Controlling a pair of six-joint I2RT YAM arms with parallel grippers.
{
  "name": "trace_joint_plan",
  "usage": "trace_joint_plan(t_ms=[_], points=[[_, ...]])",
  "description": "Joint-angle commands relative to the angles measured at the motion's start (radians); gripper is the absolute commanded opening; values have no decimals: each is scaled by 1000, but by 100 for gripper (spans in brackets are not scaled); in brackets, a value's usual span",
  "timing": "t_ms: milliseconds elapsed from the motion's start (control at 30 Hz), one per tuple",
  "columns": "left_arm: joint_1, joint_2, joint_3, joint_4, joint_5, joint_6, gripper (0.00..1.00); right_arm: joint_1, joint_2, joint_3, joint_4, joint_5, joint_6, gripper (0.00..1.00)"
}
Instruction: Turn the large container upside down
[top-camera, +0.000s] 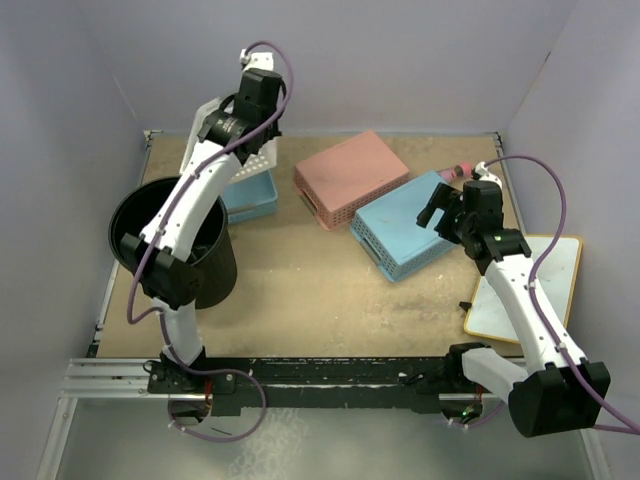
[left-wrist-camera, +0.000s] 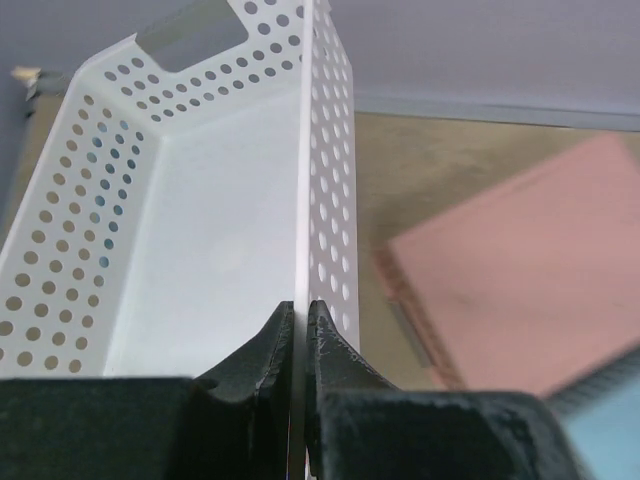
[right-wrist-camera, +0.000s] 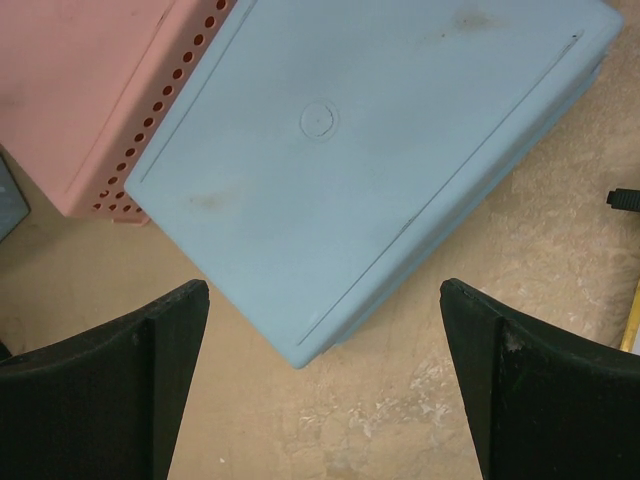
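Observation:
The large container, a tall black round bin, stands upright with its mouth up at the left edge of the table; my left arm crosses above it. My left gripper is behind the bin at the back left. In the left wrist view the gripper is shut on the thin right wall of the white perforated basket. My right gripper is open and empty, hovering over the near corner of an overturned blue basket. The bin does not show in either wrist view.
The white basket sits over a second blue basket at the back left. An overturned pink basket lies mid-back, touching the overturned blue one. A white board lies front right, a pink bottle behind it.

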Motion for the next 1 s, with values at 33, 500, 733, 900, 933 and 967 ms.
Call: trace_joint_plan(t_ms=[33, 500, 733, 900, 933, 967], points=[[-116, -92, 59, 92, 196, 42, 0, -5, 1, 54, 41, 6, -3, 100], [-121, -310, -186, 291, 656, -253, 0, -5, -115, 84, -17, 178, -16, 100], [-123, -500, -558, 508, 894, -435, 0, -5, -67, 119, 19, 150, -27, 100], [-127, -643, -631, 346, 1006, -300, 0, -5, -41, 131, 26, 111, -35, 100], [-127, -660, -633, 309, 1016, -285, 0, -5, -43, 128, 26, 111, -34, 100], [-127, -670, -636, 274, 1034, -277, 0, -5, -48, 125, 27, 113, -36, 100]])
